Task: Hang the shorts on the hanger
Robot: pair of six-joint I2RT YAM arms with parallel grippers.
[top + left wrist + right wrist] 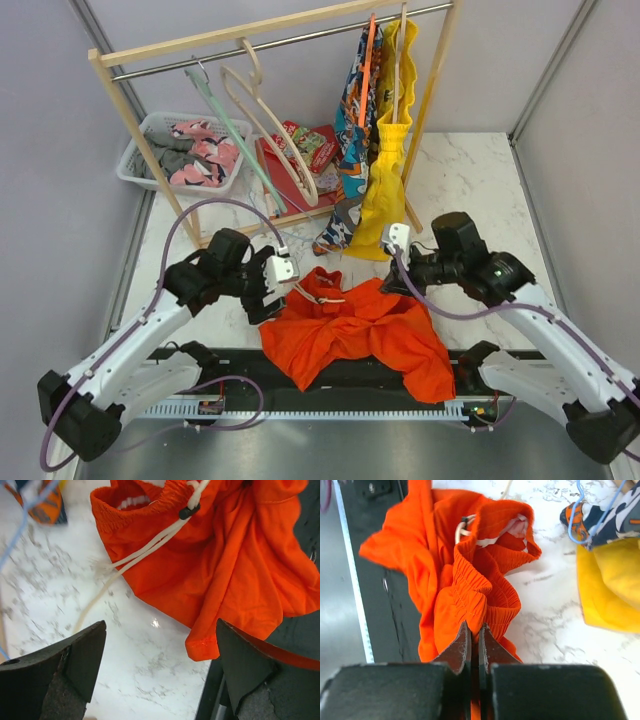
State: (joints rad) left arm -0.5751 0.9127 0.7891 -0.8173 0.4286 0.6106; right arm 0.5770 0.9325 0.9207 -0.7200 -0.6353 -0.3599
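The orange-red shorts (350,330) lie crumpled on the marble table, partly over the black strip at the near edge. My right gripper (395,278) is shut on a fold of their elastic waistband (470,592), its tips (475,627) pinching the cloth. My left gripper (268,292) is open and empty at the shorts' left side. In its wrist view, the jaws (161,630) straddle bare marble beside a hem corner (202,647). The white drawstring (150,547) trails out. A thin light-blue hanger hook (569,530) lies by the patterned garment; more of the hanger lies on the table towards the rack.
A wooden clothes rack (270,40) stands behind, holding a teal-green hanger (232,130), beige hangers (275,130), a patterned garment (352,130) and a yellow garment (388,170). A white basket (150,125) of clothes sits back left. Grey walls close both sides.
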